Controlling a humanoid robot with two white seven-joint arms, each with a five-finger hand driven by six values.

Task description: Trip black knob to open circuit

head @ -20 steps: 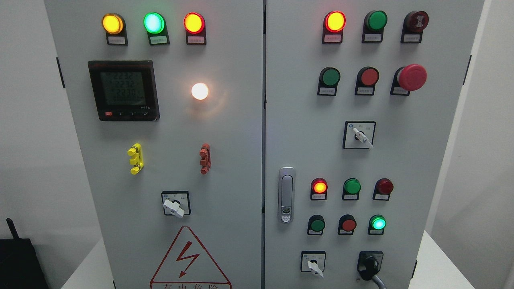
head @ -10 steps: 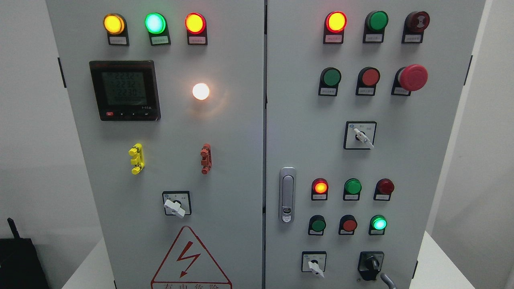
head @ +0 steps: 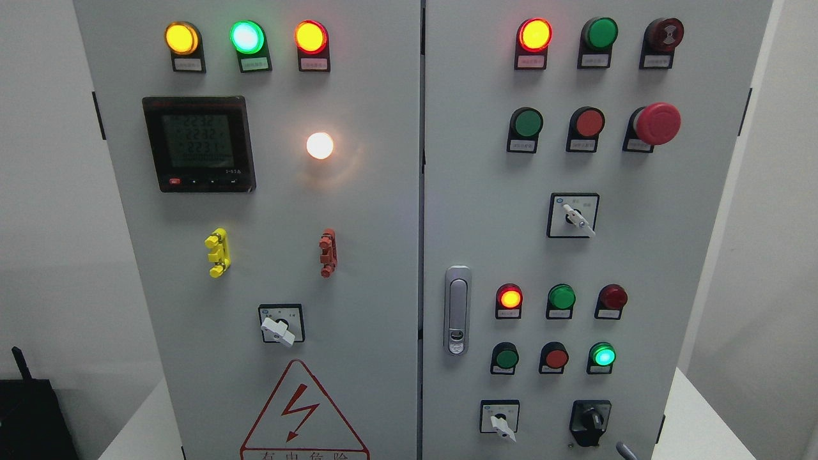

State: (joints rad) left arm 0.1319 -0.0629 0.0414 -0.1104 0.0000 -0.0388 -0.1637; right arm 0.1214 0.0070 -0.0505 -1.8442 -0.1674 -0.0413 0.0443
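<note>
So the black knob point(head: 591, 423) sits at the bottom right of the right-hand cabinet door point(head: 671, 268), on a black square plate, with its handle pointing pretty much straight up and down. Nothing is touching it. Just below and to its right, at the very bottom edge of the head view, a small grey fingertip point(head: 625, 452) pokes into frame. It's close to the knob but clearly apart from it. That's all of the robot that shows, so I can't tell which arm it belongs to, and I can't tell whether that hand is spread or curled, or whether it holds anything.

Left of the knob on the same row there's a white-handled selector switch point(head: 500, 425), its handle angled down to the right. Above that row: a green button point(head: 505, 358), a red button point(head: 555, 358) and a lit green lamp point(head: 602, 355). The silver door latch point(head: 456, 310) is near the left edge of this door, and the big red mushroom stop button point(head: 657, 123) is up near the top right.

On the left door, the digital meter point(head: 199, 144) is lit with readings, and a white lamp point(head: 319, 145) glows to its right.
</note>
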